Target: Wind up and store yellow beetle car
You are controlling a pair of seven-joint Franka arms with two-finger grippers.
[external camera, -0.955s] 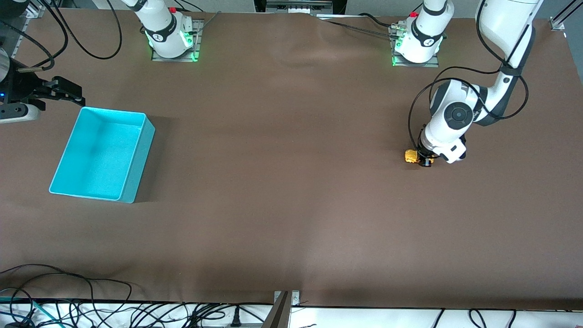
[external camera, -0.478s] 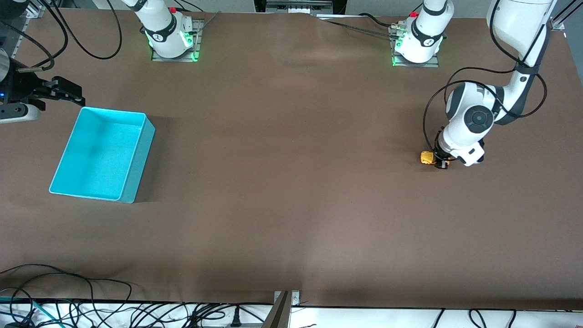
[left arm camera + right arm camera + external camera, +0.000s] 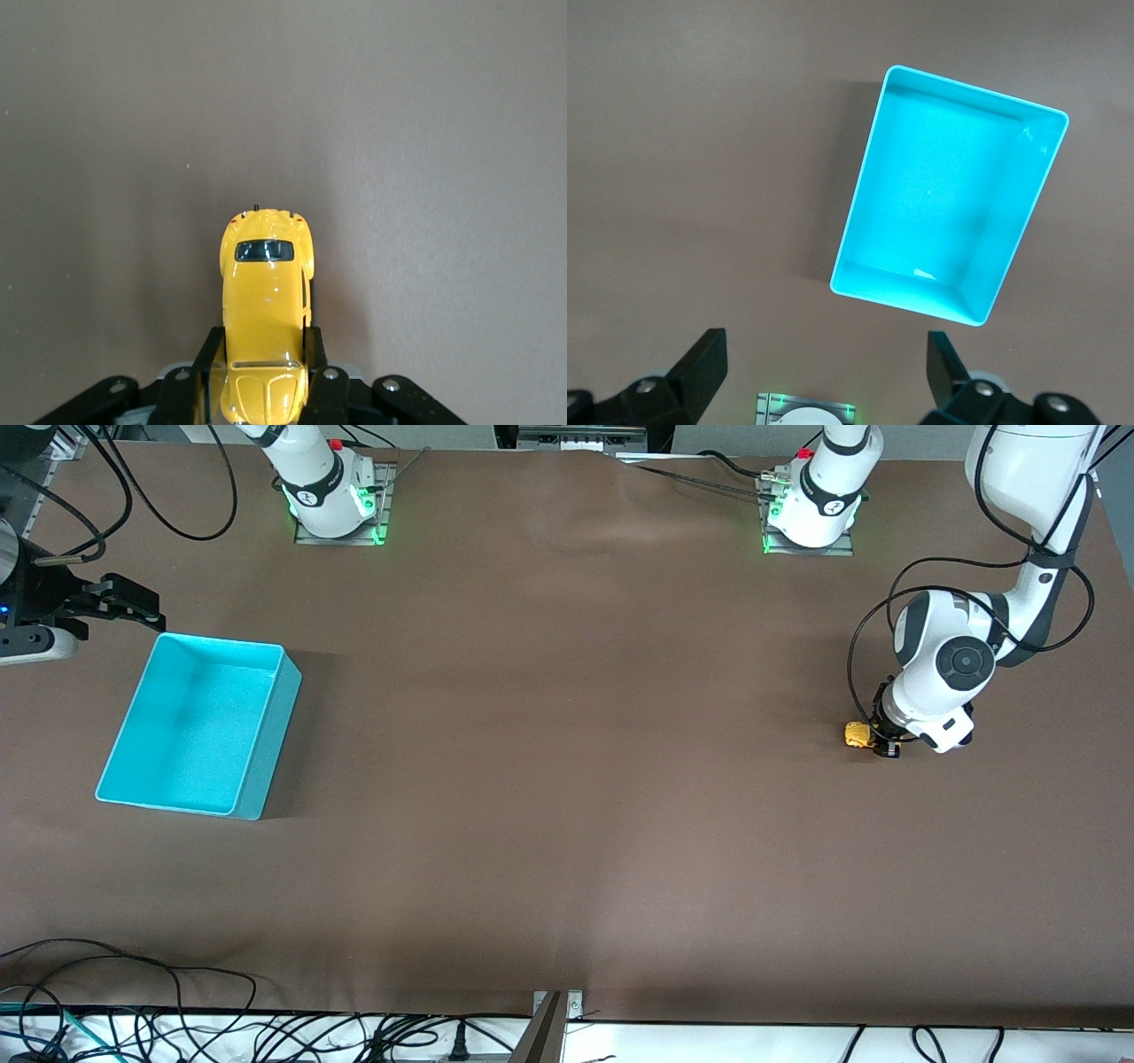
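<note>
The yellow beetle car [image 3: 858,734] is on the brown table near the left arm's end, its wheels down on the cloth. My left gripper [image 3: 877,742] is shut on the car's sides; the left wrist view shows the car [image 3: 266,301] between the black fingers [image 3: 205,354]. My right gripper [image 3: 133,607] is open and empty, up beside the turquoise bin [image 3: 266,726] at the right arm's end. The right wrist view looks down on the empty bin [image 3: 868,195] past the spread fingers [image 3: 700,363].
The right arm's base [image 3: 332,500] and the left arm's base [image 3: 811,509] stand along the table's back edge. Cables [image 3: 133,1010] lie along the table's edge nearest the front camera.
My left gripper has dragged the car along the table toward the left arm's end, away from the bin. The right arm has not moved.
</note>
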